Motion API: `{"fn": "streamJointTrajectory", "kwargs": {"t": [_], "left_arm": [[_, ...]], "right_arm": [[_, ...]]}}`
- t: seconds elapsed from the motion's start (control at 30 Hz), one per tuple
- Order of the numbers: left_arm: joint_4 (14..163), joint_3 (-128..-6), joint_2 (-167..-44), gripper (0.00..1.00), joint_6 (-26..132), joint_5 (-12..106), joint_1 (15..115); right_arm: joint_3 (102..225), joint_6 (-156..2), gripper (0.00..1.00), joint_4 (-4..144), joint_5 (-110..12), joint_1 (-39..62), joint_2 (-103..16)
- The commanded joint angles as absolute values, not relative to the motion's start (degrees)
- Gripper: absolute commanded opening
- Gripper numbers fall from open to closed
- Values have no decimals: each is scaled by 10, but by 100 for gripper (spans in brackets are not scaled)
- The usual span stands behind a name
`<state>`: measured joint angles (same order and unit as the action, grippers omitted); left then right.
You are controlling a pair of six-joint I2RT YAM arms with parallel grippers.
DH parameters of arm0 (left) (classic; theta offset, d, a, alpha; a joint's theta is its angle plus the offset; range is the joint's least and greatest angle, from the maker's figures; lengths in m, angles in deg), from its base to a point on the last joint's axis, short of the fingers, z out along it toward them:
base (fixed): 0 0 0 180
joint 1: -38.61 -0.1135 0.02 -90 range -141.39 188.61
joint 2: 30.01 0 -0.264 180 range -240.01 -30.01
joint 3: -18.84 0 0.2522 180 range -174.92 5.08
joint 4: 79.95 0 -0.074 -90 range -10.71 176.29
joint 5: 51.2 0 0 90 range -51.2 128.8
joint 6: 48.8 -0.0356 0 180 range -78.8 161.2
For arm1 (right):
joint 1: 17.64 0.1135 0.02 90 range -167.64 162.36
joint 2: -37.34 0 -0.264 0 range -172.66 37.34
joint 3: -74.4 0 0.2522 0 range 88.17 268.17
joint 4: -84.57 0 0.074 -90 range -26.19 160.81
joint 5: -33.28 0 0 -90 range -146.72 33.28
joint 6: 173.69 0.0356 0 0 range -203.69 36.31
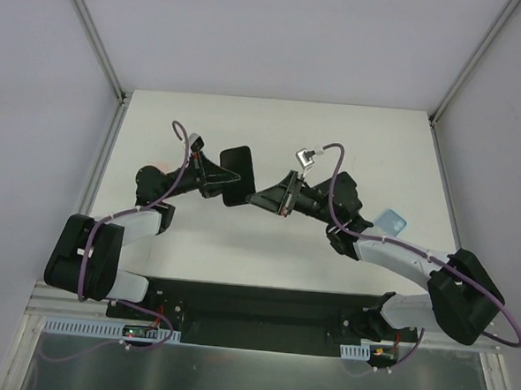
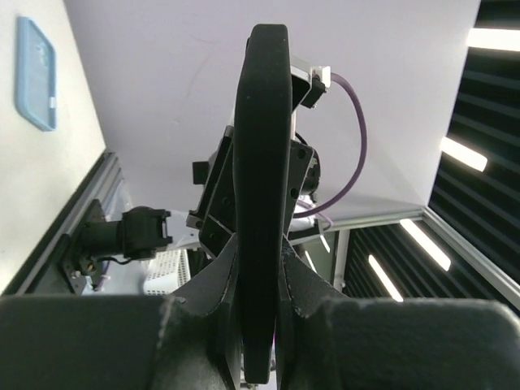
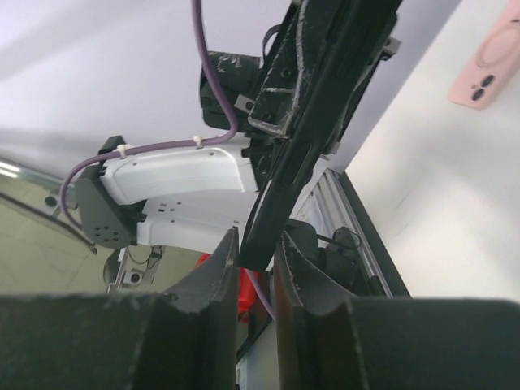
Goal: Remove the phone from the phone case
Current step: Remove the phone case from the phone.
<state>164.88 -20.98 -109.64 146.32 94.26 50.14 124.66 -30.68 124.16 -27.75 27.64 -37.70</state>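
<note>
Above the desk [image 1: 291, 126], left jaws grip the black cased phone [image 1: 237, 174] up to its middle and right jaws pinch only a corner of it (thin grip), so prying could slip and drop it.

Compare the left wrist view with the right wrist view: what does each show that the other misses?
Left wrist only: a blue phone case lying on the table. Right wrist only: a pink phone case on the table. Both: the black phone seen edge-on, pinched by the left gripper in one view and by the right gripper in the other.
</note>
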Motion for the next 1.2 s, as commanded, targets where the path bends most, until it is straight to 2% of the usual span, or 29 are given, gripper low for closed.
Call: {"fn": "streamJointTrajectory", "kwargs": {"t": [0.0, 0.33, 0.47, 0.77, 1.0, 1.03, 1.07, 1.1, 1.17], "left_arm": [[1827, -251, -1095, 0, 1529, 920, 481], [1826, -257, -1095, 0, 1574, 965, 481], [1825, -254, -1093, 0, 1585, 969, 481], [1815, -255, -1064, 0, 1593, 976, 481], [1744, -257, -1024, 0, 1546, 992, 481], [1740, -256, -1021, 0, 1543, 991, 481], [1740, -258, -1020, 0, 1542, 994, 481], [1740, -259, -1018, 0, 1541, 994, 481], [1739, -262, -1016, 0, 1539, 998, 481]], "right_arm": [[1329, -329, 2, 1413, -114, 288, -344], [1419, -291, 2, 1423, 67, 278, -409], [1421, -253, 1, 1476, 114, 276, -434], [1392, -272, 2, 1475, 84, 238, -455], [1378, -257, 2, 1457, 42, 217, -482], [1372, -254, 23, 1456, 38, 215, -483], [1368, -252, 36, 1456, 25, 213, -483], [1362, -252, 45, 1450, 17, 208, -481], [1347, -256, 51, 1443, -12, 202, -474]]}}
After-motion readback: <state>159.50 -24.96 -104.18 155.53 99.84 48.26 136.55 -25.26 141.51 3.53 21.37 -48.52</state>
